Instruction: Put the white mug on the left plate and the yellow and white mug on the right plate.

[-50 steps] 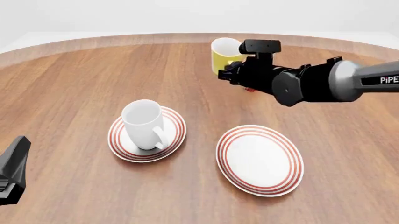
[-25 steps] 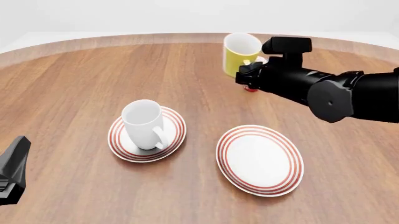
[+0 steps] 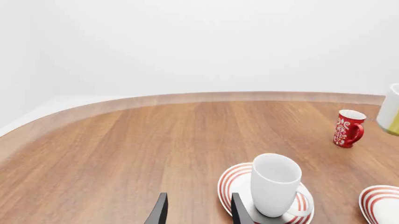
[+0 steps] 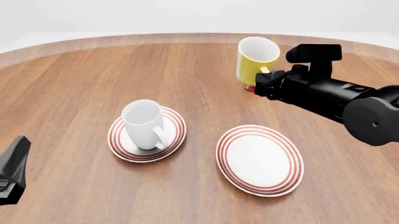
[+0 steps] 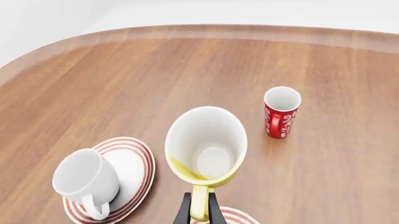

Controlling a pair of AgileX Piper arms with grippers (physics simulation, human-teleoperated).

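White mug [image 4: 143, 122] stands upright on the left plate [image 4: 175, 139], handle turned toward the near side; it sits a bit off-centre on that plate, toward the plate's left rim. Task's first half looks done.

Right gripper [image 4: 267, 83] is pinched on the handle of the yellow and white mug [image 4: 255, 59], fingers closed on both sides of the yellow loop, seen clearly in the right wrist view [image 5: 199, 212]. Mug is lifted off the table [image 4: 74, 84], slightly tilted, mouth up, white inside showing. In the front view it hangs beyond the right plate [image 4: 259, 158], above and behind its far rim, not over the plate's centre. Right plate bare, lying just right of the left plate, the two apart.

Red cup [image 5: 281, 112] with white swirls stands upright on the table, farther from the arms than the right plate; in the front view it is mostly hidden behind the lifted mug, only a red sliver at the mug's base.

Left gripper [image 3: 196, 210] sits low at the near left edge, well apart from the left plate; its two dark fingers [image 3: 160, 211] are spread with a gap between, holding nothing. In the front view only a dark piece of that arm shows at the frame's corner.
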